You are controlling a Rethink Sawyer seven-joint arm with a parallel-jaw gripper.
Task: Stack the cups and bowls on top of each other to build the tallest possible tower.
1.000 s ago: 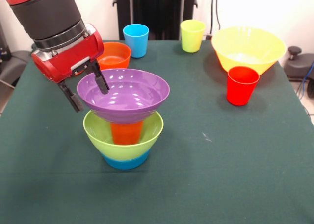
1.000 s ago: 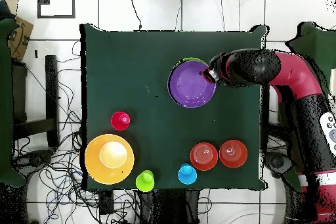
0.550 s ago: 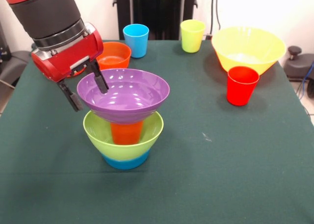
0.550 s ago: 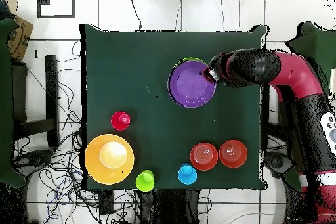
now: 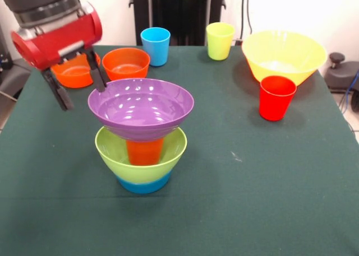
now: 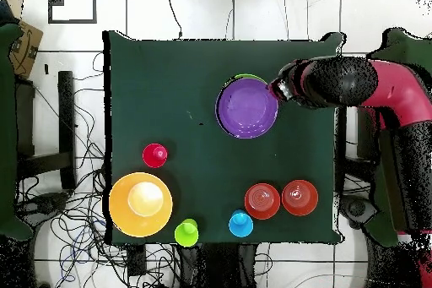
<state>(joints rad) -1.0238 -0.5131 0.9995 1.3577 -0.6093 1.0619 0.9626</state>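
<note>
the gripper (image 5: 78, 88) has lifted off the purple bowl's (image 5: 141, 108) rim, jaws spread and empty beside it, leaving the tower (image 5: 141, 135) of purple bowl over orange cup (image 5: 145, 152), lime green bowl (image 5: 141, 151) and blue bowl (image 5: 143, 184); no writing is readable.

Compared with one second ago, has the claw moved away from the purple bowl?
Yes. In the front view the open claw has risen and drawn back to the picture's left, off the rim of the purple bowl, which rests where it was on the tower.
</note>
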